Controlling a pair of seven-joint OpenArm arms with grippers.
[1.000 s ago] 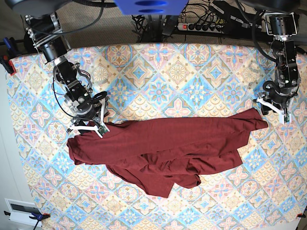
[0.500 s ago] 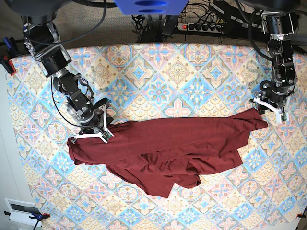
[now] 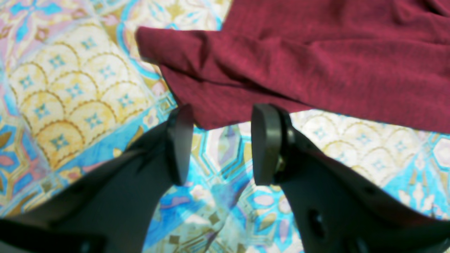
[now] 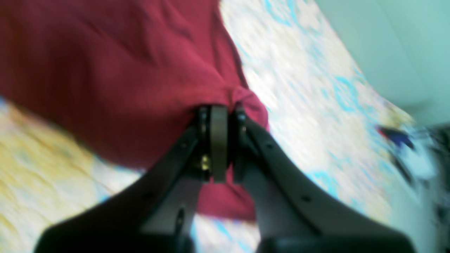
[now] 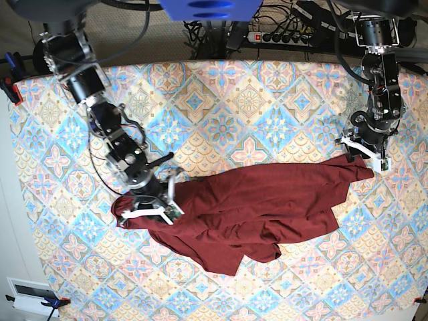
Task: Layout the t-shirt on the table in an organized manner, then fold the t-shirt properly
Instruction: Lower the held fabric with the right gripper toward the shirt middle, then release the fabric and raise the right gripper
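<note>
The dark maroon t-shirt [image 5: 254, 207] lies bunched and creased across the middle of the table [image 5: 254, 100]. My right gripper [image 5: 152, 207] is at the shirt's left end in the base view. In the right wrist view that gripper [image 4: 221, 112] is shut on a pinched fold of the t-shirt [image 4: 116, 70]. My left gripper [image 5: 361, 152] hovers at the shirt's right corner. In the left wrist view it [image 3: 223, 110] is open, its fingers [image 3: 179, 144] either side of a hem corner of the t-shirt [image 3: 316, 63], which reaches just between the tips.
A power strip [image 5: 287, 37] and cables run behind the table's far edge. A red clamp [image 5: 12, 90] grips the left edge. A white box [image 5: 30, 294] sits off the front left corner. Patterned cloth shows all round the shirt.
My right gripper closed on the shirt's left end and dragged it right and toward the front, bunching that end. My left gripper shifted slightly left toward the right corner, still open.
</note>
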